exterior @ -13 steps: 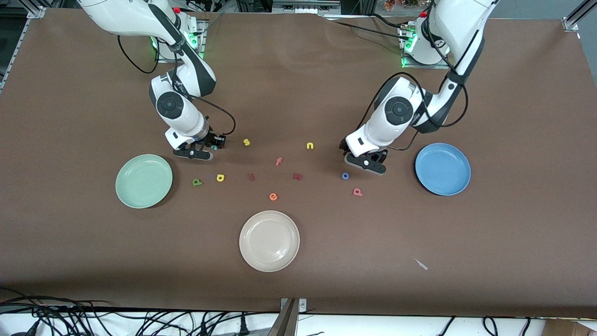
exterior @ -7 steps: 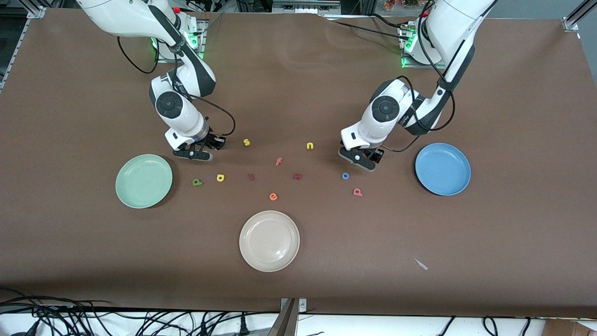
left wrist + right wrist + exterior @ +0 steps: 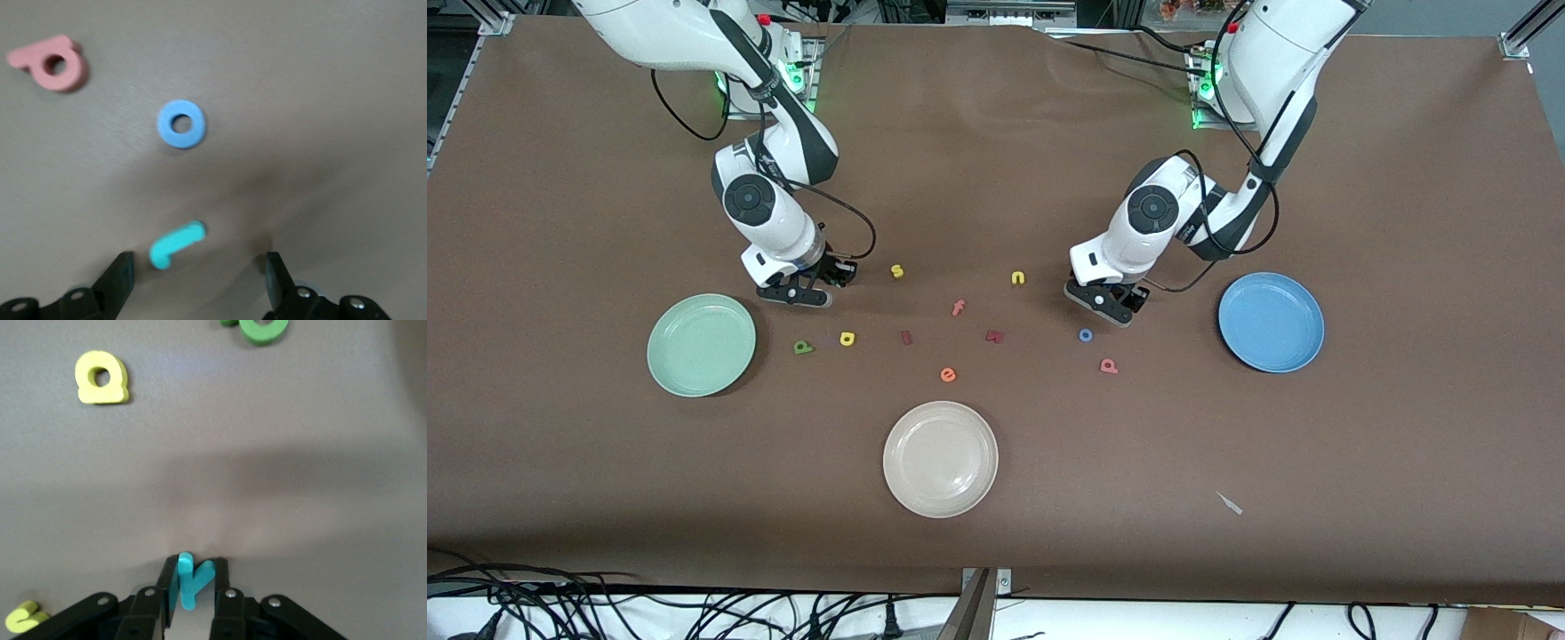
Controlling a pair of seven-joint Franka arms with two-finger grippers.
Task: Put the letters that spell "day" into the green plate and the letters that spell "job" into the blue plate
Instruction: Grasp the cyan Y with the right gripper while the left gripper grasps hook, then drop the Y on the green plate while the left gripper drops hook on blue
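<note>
The green plate (image 3: pixel 701 344) sits toward the right arm's end of the table and has nothing in it. The blue plate (image 3: pixel 1270 321) sits toward the left arm's end and has nothing in it too. A cream plate (image 3: pixel 940 458) lies between them, nearer to the front camera, with nothing in it.

The right arm bends down low between the green plate and the yellow s (image 3: pixel 897 271). The right gripper (image 3: pixel 192 590) is squeezed tight on the teal y (image 3: pixel 191 585), pinched between its two black fingers right at the table. The green d (image 3: pixel 804 348) and the yellow a (image 3: pixel 847 338) lie on the brown cloth just beside the green plate, a bit nearer to the front camera than that gripper.

The left arm bends down low too, near the blue plate. The left gripper (image 3: pixel 200 280) has its fingers wide apart, one on each side of the teal j (image 3: pixel 175 244), and they do not touch it. The j lies flat on the cloth. The blue o (image 3: pixel 1086 335) and the pink b (image 3: pixel 1109 365) lie close by, nearer to the front camera than the j.

In the middle of the table sit a yellow n (image 3: pixel 1018 278), an orange f (image 3: pixel 959 308), an orange e (image 3: pixel 948 374) and two dark red letters (image 3: pixel 995 336).
</note>
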